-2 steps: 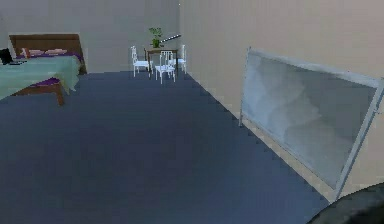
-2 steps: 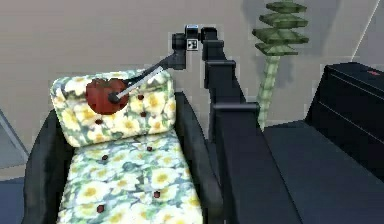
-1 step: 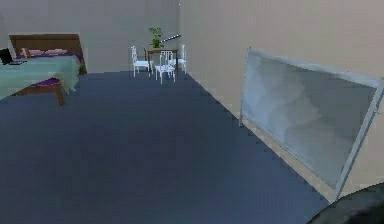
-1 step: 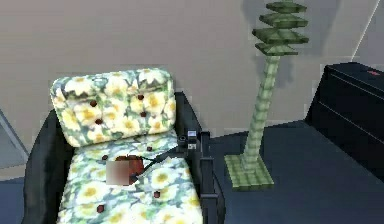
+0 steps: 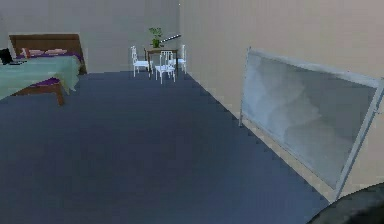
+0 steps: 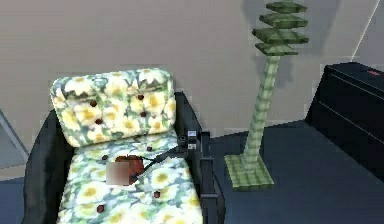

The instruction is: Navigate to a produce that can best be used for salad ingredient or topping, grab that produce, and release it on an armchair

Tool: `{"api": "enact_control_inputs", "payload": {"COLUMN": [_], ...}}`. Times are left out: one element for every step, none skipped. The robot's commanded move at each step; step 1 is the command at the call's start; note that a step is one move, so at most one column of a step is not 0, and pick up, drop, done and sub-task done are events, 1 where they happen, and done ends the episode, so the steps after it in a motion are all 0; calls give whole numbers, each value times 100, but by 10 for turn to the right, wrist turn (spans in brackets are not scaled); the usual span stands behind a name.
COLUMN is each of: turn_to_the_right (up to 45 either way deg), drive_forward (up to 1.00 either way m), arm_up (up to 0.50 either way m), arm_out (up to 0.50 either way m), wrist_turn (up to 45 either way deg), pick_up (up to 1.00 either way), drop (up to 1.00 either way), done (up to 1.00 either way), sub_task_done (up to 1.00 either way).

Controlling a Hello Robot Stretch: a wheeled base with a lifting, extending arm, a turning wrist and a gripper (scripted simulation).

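An armchair with a flowered yellow-green cushion and dark arms stands at the arm side view's left. The gripper reaches over its seat from the right, the dark arm behind it. A small reddish-brown blob lies at the fingers on the seat cushion; its shape is too vague to name. I cannot tell whether the gripper holds anything.
A tall green tiered stand rises right of the armchair, and a dark cabinet stands at the far right. Ahead, a big framed glass panel leans on the right wall. A bed and a table with white chairs stand far off across open blue floor.
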Motion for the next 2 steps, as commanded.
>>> {"api": "enact_control_inputs", "payload": {"turn_to_the_right": [0, 0], "drive_forward": [0, 0], "arm_up": [0, 10], "arm_out": [0, 0], "wrist_turn": [0, 0], "pick_up": [0, 0], "drop": [100, 0], "done": [0, 0], "sub_task_done": [0, 0]}}
